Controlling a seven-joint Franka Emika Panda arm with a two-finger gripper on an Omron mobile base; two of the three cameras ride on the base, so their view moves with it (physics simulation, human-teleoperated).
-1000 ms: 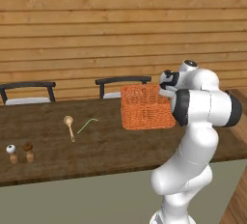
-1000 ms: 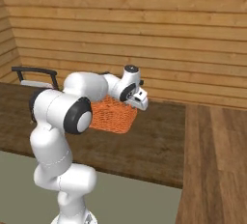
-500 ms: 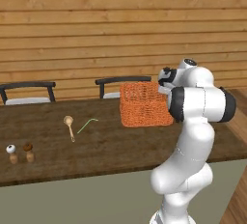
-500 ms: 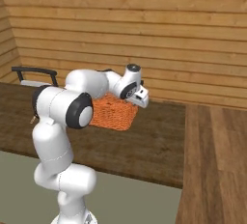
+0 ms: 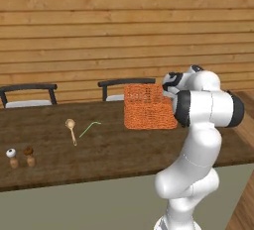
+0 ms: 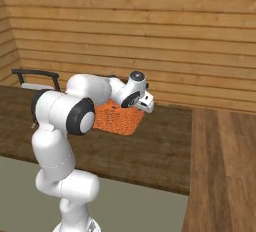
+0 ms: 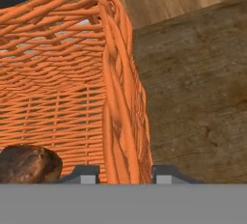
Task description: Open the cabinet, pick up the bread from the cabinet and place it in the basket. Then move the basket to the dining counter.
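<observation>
Gripping: my claw [image 7: 120,175] sat narrowly parted astride the basket [image 7: 62,88] wall, pads seemingly touching.
Bread [image 7: 29,164]: at 8 o'clock inside.
Basket: rested on dining counter [image 5: 119,149].

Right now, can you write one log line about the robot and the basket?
stage: basket on dining counter | bread inside basket | claw straddling basket's side wall, one finger each side | grip: unclear

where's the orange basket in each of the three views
Left base view: the basket sits right of centre on the dining counter, beside the arm's elbow.
Right base view: the basket is left of centre, partly behind the forearm.
Hand view: its wall takes up the left side, the rim running between the fingertips.
Shared landmark: the dark wooden countertop beneath it.
</observation>
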